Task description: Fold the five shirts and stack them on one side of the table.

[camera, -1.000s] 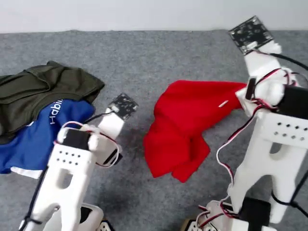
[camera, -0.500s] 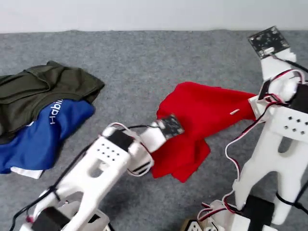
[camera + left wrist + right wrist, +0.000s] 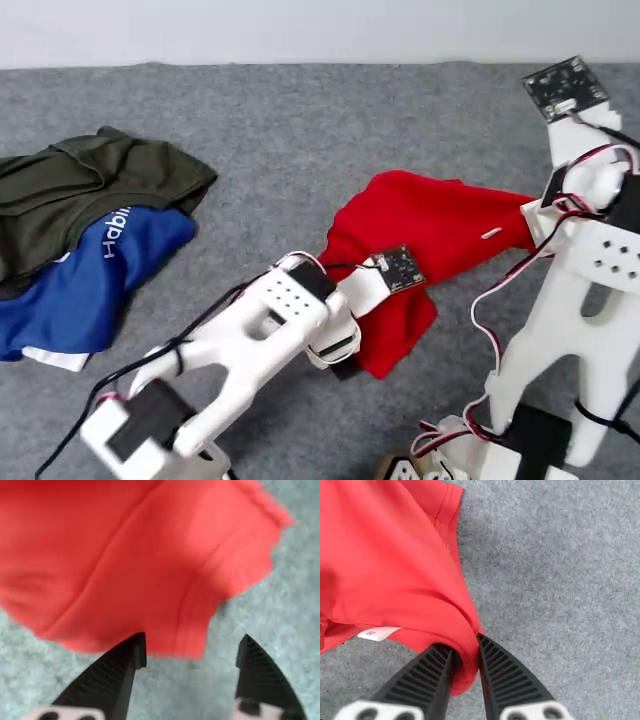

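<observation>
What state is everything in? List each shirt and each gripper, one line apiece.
red shirt: crumpled, unfolded, one edge pinched in the right gripper.
dark green shirt: bunched, unfolded, lying partly over the blue shirt.
blue shirt: rumpled, unfolded, partly under the dark green shirt.
left gripper: open, over the red shirt's edge.
right gripper: shut on the red shirt.

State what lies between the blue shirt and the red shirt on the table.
Bare grey table in the high view, with the left arm above the near part; blue shirt and red shirt lie apart.
</observation>
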Robot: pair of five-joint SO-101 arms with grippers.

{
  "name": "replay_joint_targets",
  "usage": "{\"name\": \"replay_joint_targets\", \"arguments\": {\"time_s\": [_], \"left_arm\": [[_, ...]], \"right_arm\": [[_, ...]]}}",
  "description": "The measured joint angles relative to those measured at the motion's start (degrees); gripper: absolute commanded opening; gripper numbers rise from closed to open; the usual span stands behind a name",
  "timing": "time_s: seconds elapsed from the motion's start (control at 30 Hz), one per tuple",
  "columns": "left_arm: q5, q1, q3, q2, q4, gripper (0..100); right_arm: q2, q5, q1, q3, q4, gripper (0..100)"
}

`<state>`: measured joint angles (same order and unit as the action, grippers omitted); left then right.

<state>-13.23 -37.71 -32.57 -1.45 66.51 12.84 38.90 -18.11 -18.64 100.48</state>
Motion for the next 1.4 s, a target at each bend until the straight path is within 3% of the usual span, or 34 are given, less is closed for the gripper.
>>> {"name": "replay_joint_targets", "arguments": {"time_s": [0.5,0.87,1.0,1.23,1.4], "left_arm": [[-0.1,4.7,1.6,-5.1,-1.8,24],[-0.1,3.3,4.5,-9.8,0.3,2],[-1.9,3.2,5.5,-9.9,2.5,1],[-1.9,4.9,9.2,1.0,11.3,1],[-2.1,11.3,16.2,12.1,17.1,1]], "right_arm": [[0.0,0.0,0.0,0.0,0.0,0.9],[0.0,0.0,0.0,0.0,0.0,0.9],[0.0,0.0,0.0,0.0,0.0,0.9],[0.0,0.0,0.0,0.0,0.0,0.9],[2.3,0.0,0.0,0.0,0.0,0.9]]}}
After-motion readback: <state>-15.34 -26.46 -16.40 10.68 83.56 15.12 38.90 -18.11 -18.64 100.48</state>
